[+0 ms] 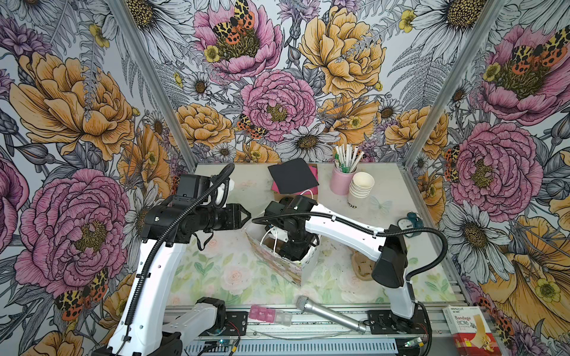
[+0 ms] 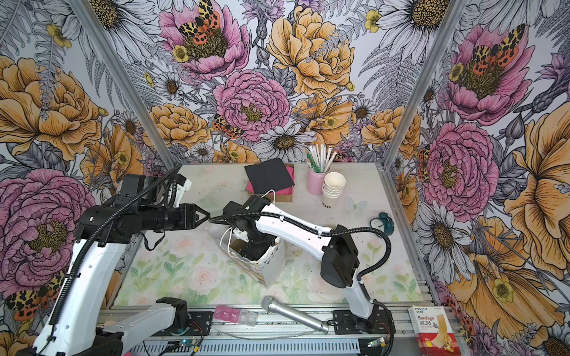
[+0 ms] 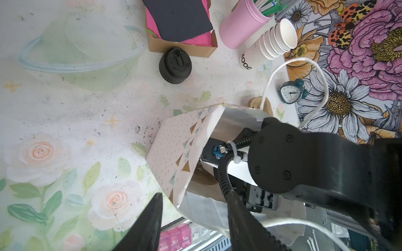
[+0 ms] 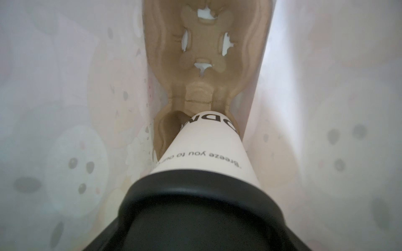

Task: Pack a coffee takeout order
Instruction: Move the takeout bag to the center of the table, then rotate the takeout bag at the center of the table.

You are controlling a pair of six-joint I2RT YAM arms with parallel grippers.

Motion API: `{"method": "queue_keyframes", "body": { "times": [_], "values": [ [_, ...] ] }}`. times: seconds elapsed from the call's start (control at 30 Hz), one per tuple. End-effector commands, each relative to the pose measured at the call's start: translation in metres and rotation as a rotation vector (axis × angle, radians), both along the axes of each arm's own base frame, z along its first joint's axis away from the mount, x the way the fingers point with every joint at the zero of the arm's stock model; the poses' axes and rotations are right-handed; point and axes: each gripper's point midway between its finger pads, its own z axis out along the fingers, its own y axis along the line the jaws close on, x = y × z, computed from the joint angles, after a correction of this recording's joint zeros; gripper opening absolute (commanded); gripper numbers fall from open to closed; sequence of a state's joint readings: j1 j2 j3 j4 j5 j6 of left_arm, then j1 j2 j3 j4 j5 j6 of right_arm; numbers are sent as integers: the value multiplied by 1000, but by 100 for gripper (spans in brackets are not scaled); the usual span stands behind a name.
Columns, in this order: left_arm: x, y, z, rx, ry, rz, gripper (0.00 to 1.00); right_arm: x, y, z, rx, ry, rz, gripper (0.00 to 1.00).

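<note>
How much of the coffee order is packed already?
Done: the lid is on the cup. In hand: the right arm reaches into the bag, the cup tipped over the brown carrier there. Left: the black napkin lies on the pink napkins, not yet packed.

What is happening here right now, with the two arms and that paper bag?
The right arm reaches down into the open paper bag. It appears to hold the white cup, black lid already on, with its base at a slot of the pulp carrier inside. The left gripper, jaws apart, is at the bag's rim. The black napkin lies on the pink napkins at the back, not yet packed.
</note>
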State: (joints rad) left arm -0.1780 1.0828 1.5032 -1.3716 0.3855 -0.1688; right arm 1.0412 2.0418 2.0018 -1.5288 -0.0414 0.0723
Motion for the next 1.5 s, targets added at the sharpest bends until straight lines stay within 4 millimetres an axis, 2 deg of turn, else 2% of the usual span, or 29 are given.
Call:
{"method": "queue_keyframes", "body": {
  "times": [0.0,0.4,1.03,1.13,1.33,1.47],
  "values": [
    [4,-5,0,-14,-19,-55,49,2,4,16,66,-33,27,84],
    [8,-16,-20,17,48,-108,39,5,-1,12,56,-36,51,84],
    [22,-19,-50,183,103,-133,27,9,1,10,64,-38,57,84],
    [23,-18,-52,192,111,-123,22,10,2,11,69,-40,58,84],
    [20,-16,-54,169,139,-66,5,14,5,14,89,-57,48,84],
    [16,-15,-53,147,151,-26,0,17,9,19,119,-69,33,84]
  ]
}}
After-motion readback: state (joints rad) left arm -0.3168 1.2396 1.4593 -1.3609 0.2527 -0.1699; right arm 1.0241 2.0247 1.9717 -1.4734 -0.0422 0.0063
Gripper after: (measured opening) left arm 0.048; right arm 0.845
